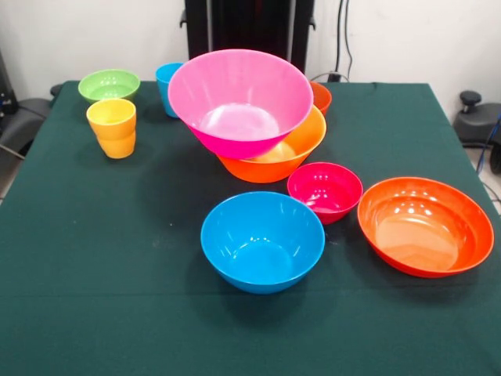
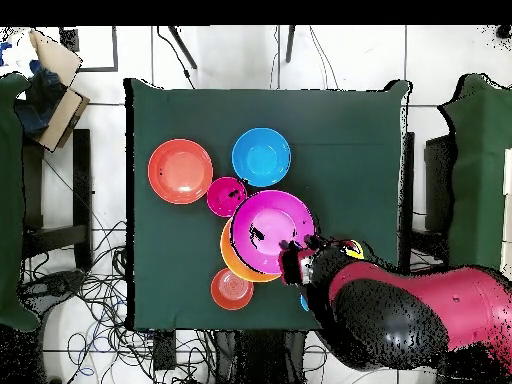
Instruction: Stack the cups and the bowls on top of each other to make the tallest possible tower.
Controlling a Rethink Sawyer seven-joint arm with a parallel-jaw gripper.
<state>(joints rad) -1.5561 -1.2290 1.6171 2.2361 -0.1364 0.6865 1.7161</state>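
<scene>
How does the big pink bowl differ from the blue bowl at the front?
The big pink bowl is larger, sits tilted inside the big orange bowl, and is raised off the cloth. The blue bowl is smaller, level, and stands alone on the green tablecloth. Both are glossy, round and empty.

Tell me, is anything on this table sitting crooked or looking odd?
Yes. The big pink bowl sits tilted inside the big orange bowl, its rim dipping toward the front rather than nested level. The other bowls and cups stand upright on the table.
</scene>
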